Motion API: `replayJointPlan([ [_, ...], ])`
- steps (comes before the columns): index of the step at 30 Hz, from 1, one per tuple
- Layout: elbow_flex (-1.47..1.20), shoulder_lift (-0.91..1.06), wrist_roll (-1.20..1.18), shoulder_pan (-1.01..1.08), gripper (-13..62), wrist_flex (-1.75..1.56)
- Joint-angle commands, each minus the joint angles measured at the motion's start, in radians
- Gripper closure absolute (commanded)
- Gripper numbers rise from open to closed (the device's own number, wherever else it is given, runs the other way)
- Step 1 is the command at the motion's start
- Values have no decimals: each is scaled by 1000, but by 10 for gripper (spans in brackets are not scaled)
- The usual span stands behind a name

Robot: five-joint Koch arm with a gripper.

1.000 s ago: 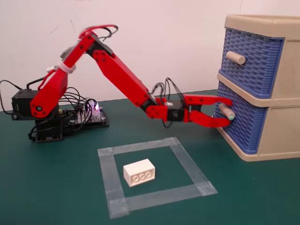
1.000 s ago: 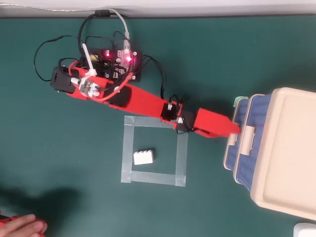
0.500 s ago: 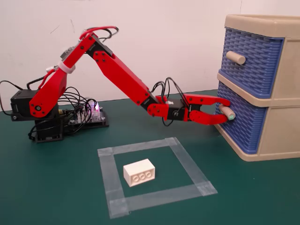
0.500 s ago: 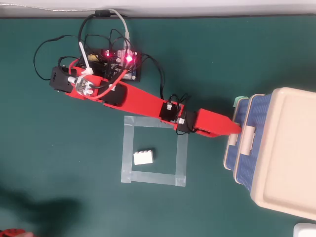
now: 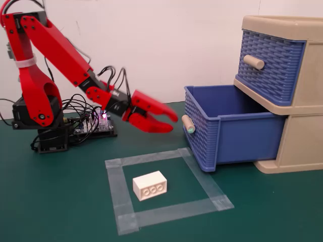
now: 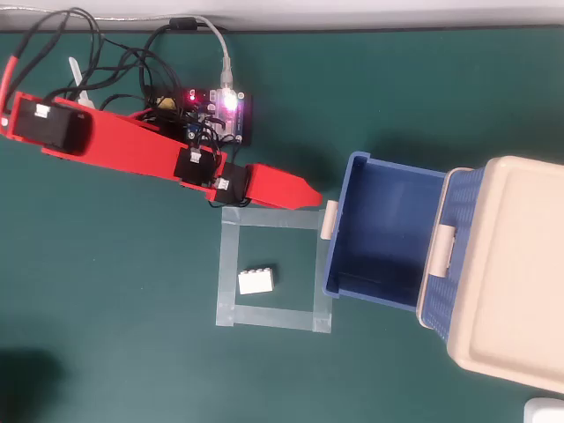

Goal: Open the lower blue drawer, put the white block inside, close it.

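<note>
The lower blue drawer (image 5: 242, 133) is pulled out of the beige cabinet (image 5: 303, 146) and looks empty inside; its teal-tipped peg handle (image 5: 188, 123) faces left. In the overhead view the drawer (image 6: 339, 242) and its handle (image 6: 328, 219) show too. The white block (image 5: 150, 185) lies on the table with its three rings facing the fixed camera, and also shows in the overhead view (image 6: 256, 280). My red gripper (image 5: 171, 123) hovers above the table just left of the handle, jaws slightly apart and empty. In the overhead view the gripper (image 6: 313, 198) is above and beyond the block.
A clear tape square (image 5: 115, 194) frames the block on the green mat. The upper blue drawer (image 5: 270, 63) with a plain beige handle (image 5: 254, 61) is shut. A controller board (image 6: 216, 110) with cables lies behind the arm, by its base (image 5: 38, 113).
</note>
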State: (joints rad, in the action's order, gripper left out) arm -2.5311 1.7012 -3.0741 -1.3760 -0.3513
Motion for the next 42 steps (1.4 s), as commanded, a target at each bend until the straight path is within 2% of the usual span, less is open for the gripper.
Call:
replayJointPlan([
  [1, 46, 6, -48, -17, 415, -32],
  [2, 72, -5, -48, -17, 262, -32],
  [3, 78, 5, -49, -18, 168, -29],
  [4, 75, 17, -48, -18, 149, -21],
  [6, 51, 130, -46, -3, 146, 54],
  [8, 38, 301, -41, 60, 146, 278],
  [10, 74, 471, -41, 129, 149, 640],
  [12, 245, 600, -49, 178, 151, 1135],
  [14, 488, 578, -80, 245, 154, 1545],
  [17, 775, 405, -244, 368, 154, 1833],
  [21, 969, 121, -477, 442, 154, 1908],
  [25, 1054, -29, -638, 583, 155, 1894],
  [36, 1141, -281, -658, 666, 157, 1736],
  [42, 1160, -350, -655, 666, 157, 1664],
])
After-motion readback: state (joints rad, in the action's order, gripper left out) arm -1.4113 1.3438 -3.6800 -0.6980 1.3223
